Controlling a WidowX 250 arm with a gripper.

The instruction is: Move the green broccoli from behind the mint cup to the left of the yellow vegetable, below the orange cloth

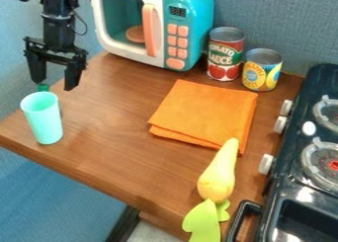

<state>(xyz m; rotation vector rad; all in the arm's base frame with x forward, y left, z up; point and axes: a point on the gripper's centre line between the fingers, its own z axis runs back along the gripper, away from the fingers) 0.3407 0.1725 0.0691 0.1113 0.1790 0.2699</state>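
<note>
The black gripper (55, 83) hangs at the upper left, over the left part of the wooden table, its two fingers apart and pointing down. Between and just below them is a small green object (43, 88), partly hidden behind the cup's rim; whether the gripper touches it I cannot tell. A mint-green cup (45, 121) stands upright just beneath the gripper. An orange folded cloth (204, 112) lies flat at the middle right. In front of the cloth is a yellow toy vegetable with green leaves (218, 179), near the table's front edge.
A teal and white toy microwave (187, 19) stands at the back, beside a tomato sauce can (225, 56) and a yellow-labelled can (261, 70). A dark toy stove (290, 157) with knobs borders the right side. The wooden table (112, 137) ends in a slanting edge at the front left.
</note>
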